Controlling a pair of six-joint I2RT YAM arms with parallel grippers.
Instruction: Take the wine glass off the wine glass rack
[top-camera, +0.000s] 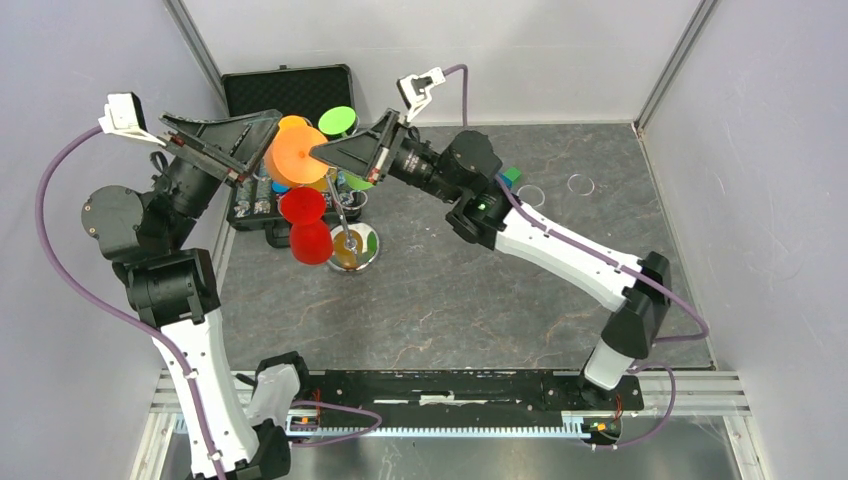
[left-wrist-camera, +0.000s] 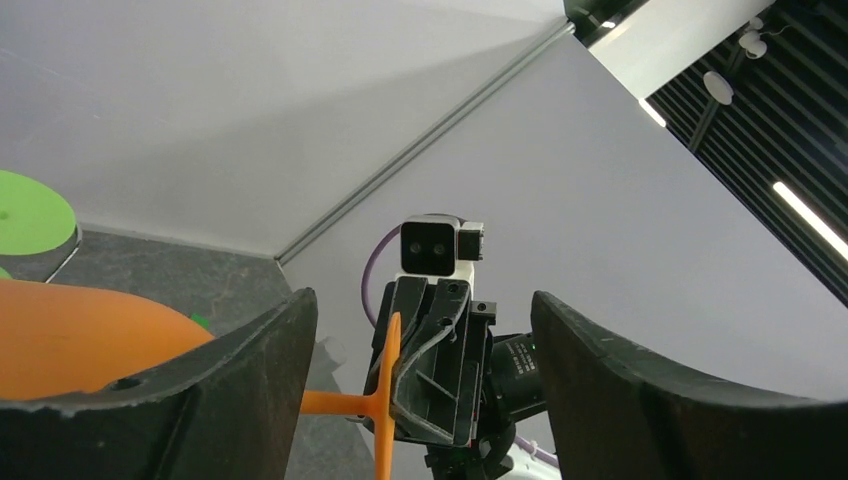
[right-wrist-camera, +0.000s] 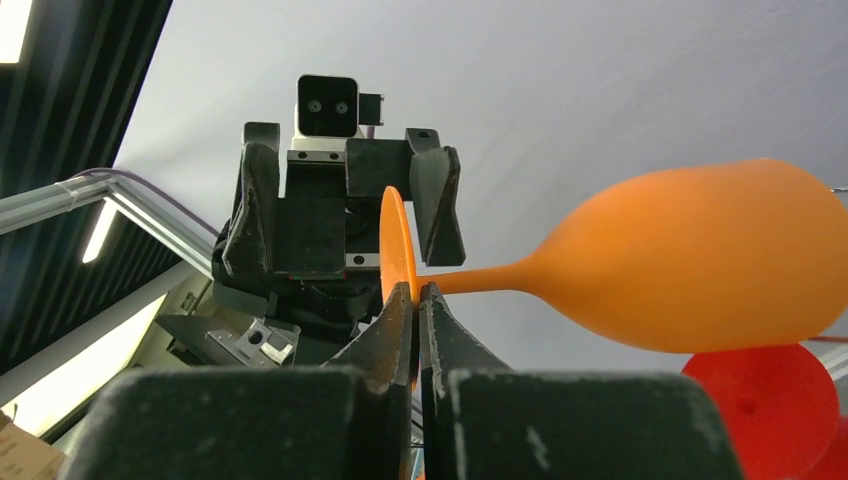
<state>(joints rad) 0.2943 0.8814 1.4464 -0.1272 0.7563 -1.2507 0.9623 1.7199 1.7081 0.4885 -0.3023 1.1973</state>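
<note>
Right gripper (right-wrist-camera: 417, 295) clamped tight on foot disc of orange wine glass (right-wrist-camera: 700, 260), lying sideways atop wine glass rack (top-camera: 352, 250), 11 o'clock from base. Left gripper (left-wrist-camera: 415, 310) wide open, empty, near bowl. Likely light, smooth, slippery; stem the steadier hold.

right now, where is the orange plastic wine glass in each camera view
Top external: the orange plastic wine glass sits upper left of centre.
Left wrist: its bowl is at lower left, its stem and foot at bottom centre.
Right wrist: its bowl fills the right side, its foot edge-on at centre.
Shared landmark: the right tool pinching the foot.
</note>
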